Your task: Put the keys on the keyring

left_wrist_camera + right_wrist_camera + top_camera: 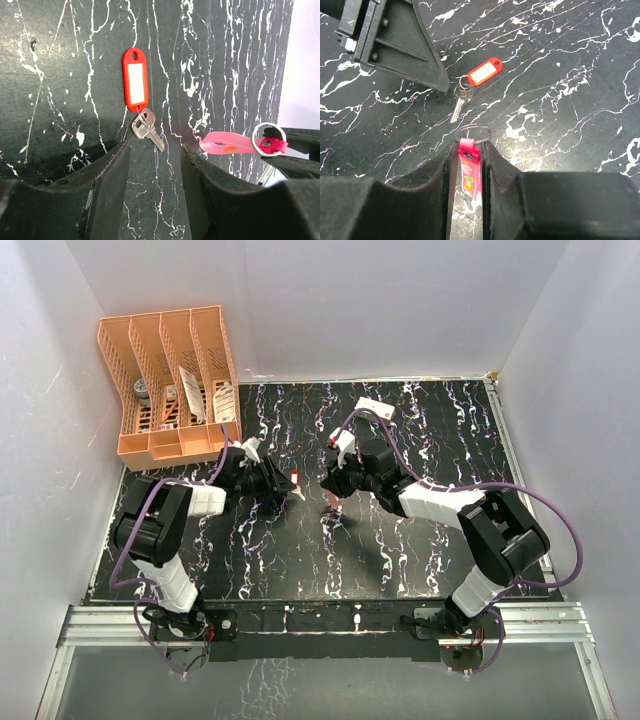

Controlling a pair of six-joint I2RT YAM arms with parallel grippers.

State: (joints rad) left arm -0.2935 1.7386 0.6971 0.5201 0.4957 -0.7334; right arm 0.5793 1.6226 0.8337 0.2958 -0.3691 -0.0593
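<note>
A pale metal key (146, 129) lies flat on the black marbled table, joined by a small ring to a red plastic head with a white label (135, 86). My left gripper (155, 150) is open and empty, its tips just short of the key. My right gripper (470, 150) is shut on the slim pink tag (470, 170) of the keyring, and the thin metal ring (474, 134) sticks out past its fingertips, a little short of the key (459, 102). The left wrist view shows the ring (269, 140) and tag (227, 143) held well above the table at right.
An orange slotted organizer (170, 380) with small items stands at the back left. White walls enclose the table on three sides. Both arms meet near the table's middle (310, 485). The left gripper's finger (415, 50) lies close beside the key.
</note>
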